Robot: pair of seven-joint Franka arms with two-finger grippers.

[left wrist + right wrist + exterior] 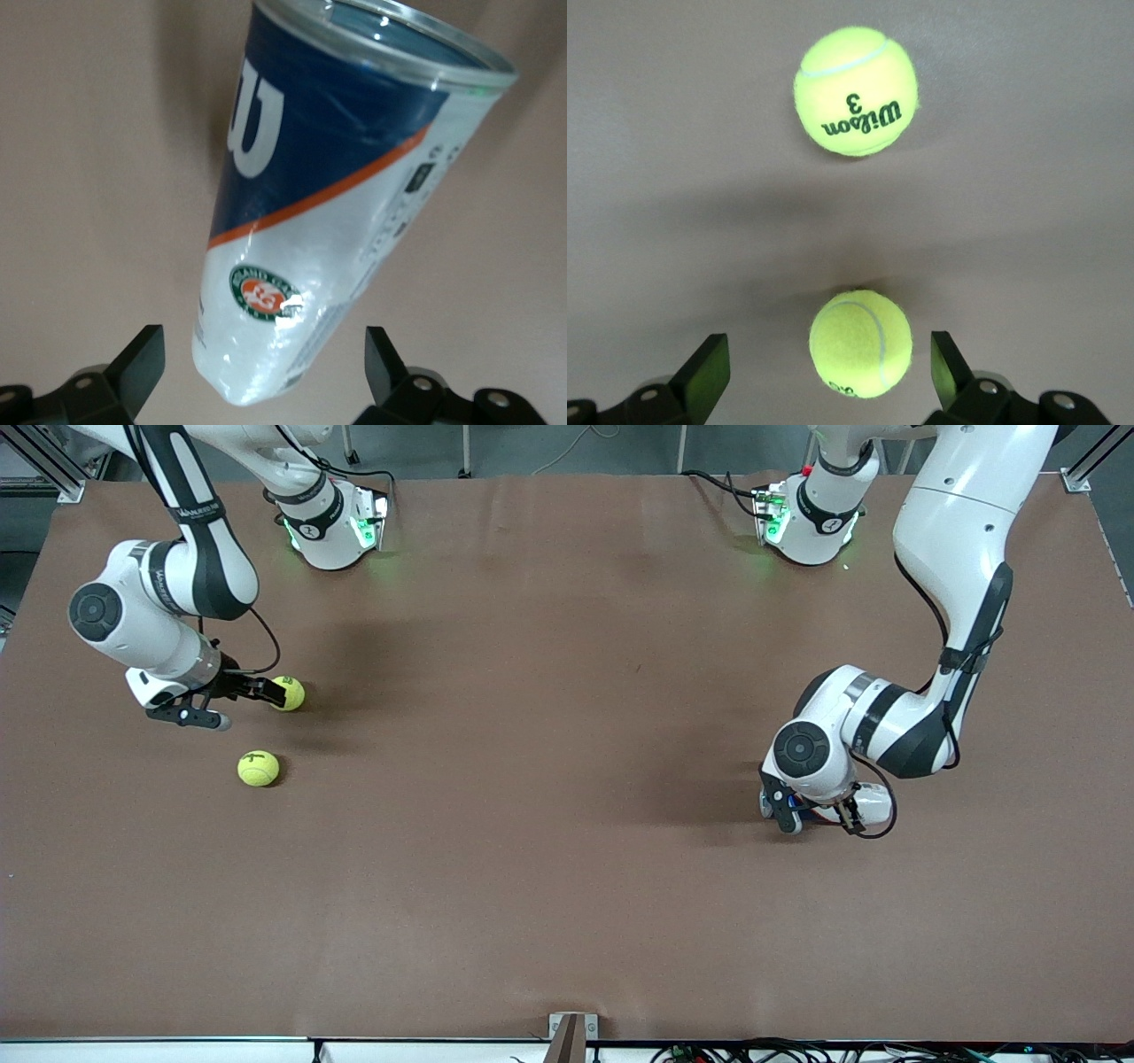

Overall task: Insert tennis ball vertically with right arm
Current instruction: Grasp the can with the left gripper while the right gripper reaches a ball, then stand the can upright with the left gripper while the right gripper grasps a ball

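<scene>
My right gripper (268, 691) is open low over the table, at the right arm's end. A yellow tennis ball (289, 693) lies on the table below its fingertips (706, 370), apart from both; it also shows in the right wrist view (860, 343). A second tennis ball (258, 768), printed "Wilson 3" (856, 90), lies on the table nearer the front camera. My left gripper (264, 363) is open, with a finger on either side of the closed end of a blue and white ball can (337, 195). The can's open mouth points away from the gripper.
The brown table (567, 824) is bare between the two arms. In the front view the left arm's last link (828, 748) covers most of the can and the left gripper. Both arm bases (332, 522) stand at the table's back edge.
</scene>
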